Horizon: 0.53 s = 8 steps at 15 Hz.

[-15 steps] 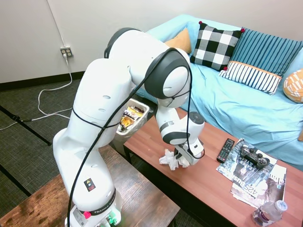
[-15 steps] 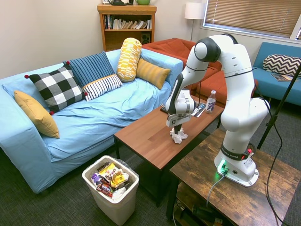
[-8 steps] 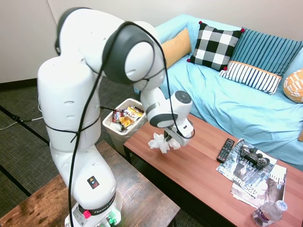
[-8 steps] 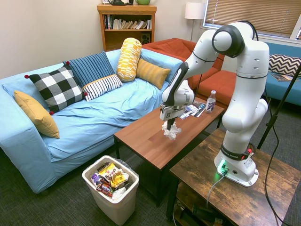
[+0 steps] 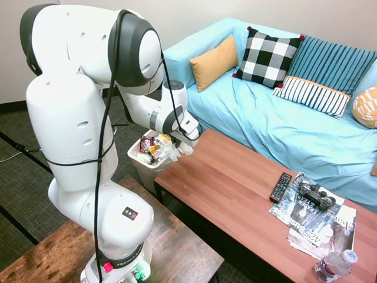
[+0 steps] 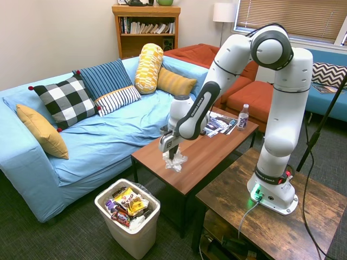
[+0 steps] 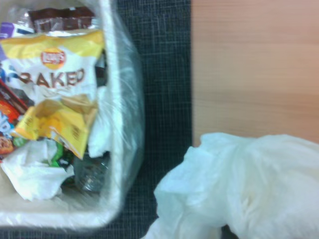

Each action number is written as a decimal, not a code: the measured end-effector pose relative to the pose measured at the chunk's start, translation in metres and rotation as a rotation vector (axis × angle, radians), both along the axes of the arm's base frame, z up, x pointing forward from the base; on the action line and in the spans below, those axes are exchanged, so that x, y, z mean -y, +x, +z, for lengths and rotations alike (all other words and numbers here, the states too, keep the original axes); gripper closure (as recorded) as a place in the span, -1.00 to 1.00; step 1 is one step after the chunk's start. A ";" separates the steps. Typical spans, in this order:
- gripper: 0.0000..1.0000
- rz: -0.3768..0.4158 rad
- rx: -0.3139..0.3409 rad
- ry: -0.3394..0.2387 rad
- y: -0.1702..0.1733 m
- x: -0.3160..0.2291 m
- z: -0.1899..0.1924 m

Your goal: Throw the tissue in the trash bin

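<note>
Carrying the tissue [image 6: 175, 161], the gripper [image 6: 171, 154] is pinching it short of the trash bin [image 6: 130, 232]; releasing now is risking it landing on the coffee table.

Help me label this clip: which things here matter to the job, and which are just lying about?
Job: tissue, held by the gripper; bin.

Lying about: remote, game controller, magazines, bottle, cushions.

White tissue [image 6: 175, 161], off-white trash bin [image 6: 128, 236] holding a yellow chip bag [image 7: 60, 99] — reddish-brown tabletop [image 5: 235, 200], light blue sofa [image 5: 283, 127], black-and-white checked pillow [image 5: 268, 58], mustard cushion [image 5: 215, 62]
</note>
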<state>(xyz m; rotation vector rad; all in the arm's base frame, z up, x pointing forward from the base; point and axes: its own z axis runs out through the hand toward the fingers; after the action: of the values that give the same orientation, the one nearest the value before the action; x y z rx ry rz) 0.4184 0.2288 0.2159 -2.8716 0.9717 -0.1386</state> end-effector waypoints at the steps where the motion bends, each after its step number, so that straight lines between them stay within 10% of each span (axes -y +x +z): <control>1: 1.00 0.012 0.006 -0.024 0.006 -0.030 -0.007; 8: 1.00 0.081 0.005 -0.118 0.042 -0.186 -0.078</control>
<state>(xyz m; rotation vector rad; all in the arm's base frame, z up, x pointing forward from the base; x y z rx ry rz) 0.4602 0.4149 0.1376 -3.0103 0.8731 -0.2020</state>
